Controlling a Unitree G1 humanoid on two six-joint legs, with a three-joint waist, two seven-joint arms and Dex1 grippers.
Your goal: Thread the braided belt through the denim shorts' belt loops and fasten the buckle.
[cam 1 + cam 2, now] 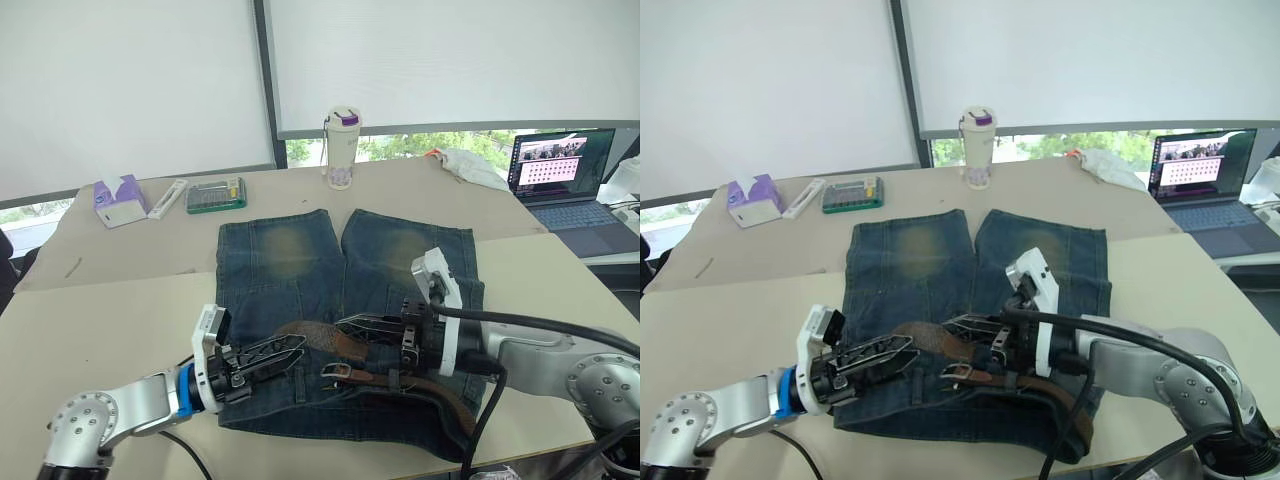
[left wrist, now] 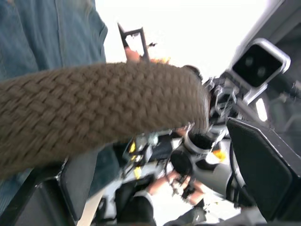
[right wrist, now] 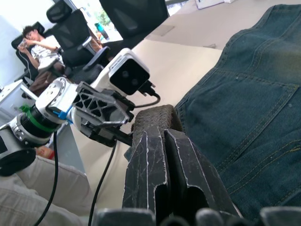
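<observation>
From the head views, the faded blue denim shorts point(image 1: 340, 300) lie flat near the bench's point(image 1: 120, 300) front edge, waistband nearest the robot, with the dark olive-brown braided belt point(image 1: 420, 385) curving along it and its small silvery buckle point(image 1: 335, 371) between the two hands. In the left wrist view the left hand point(image 1: 270, 355) has the woven strap point(image 2: 94, 103) lying across its fingers, which are spread wide open. In the right wrist view the right hand point(image 3: 162, 155) is pinched narrow on the belt's end point(image 3: 155, 115).
</observation>
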